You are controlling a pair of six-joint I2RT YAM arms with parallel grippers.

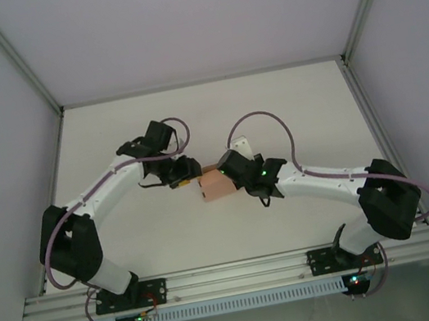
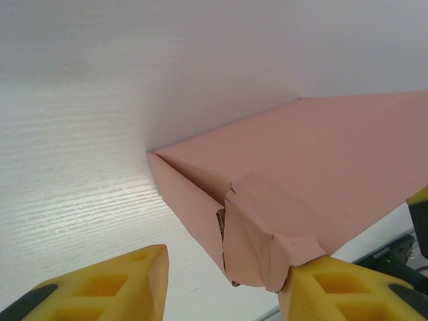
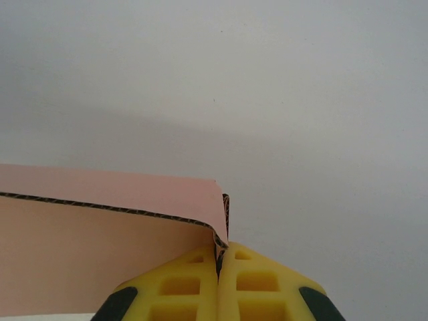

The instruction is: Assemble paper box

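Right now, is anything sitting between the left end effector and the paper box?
Nothing visible does. The left end effector is open, and the paper box has its crumpled end flap right at the fingers, with bare table beside it. The right end effector is shut on a card edge at the other side.

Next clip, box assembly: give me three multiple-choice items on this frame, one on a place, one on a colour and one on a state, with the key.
1. Where is the paper box?
A) middle of the table
B) far left corner
C) on the base rail
2. What colour are the claw fingers?
A) blue
B) yellow
C) red
3. The right claw is:
A) wide open
B) shut on nothing
C) shut on the box's edge
Key: 1A, the top view shows it mid-table; 2B, both wrist views show yellow; 3C, card is pinched between its closed fingers.
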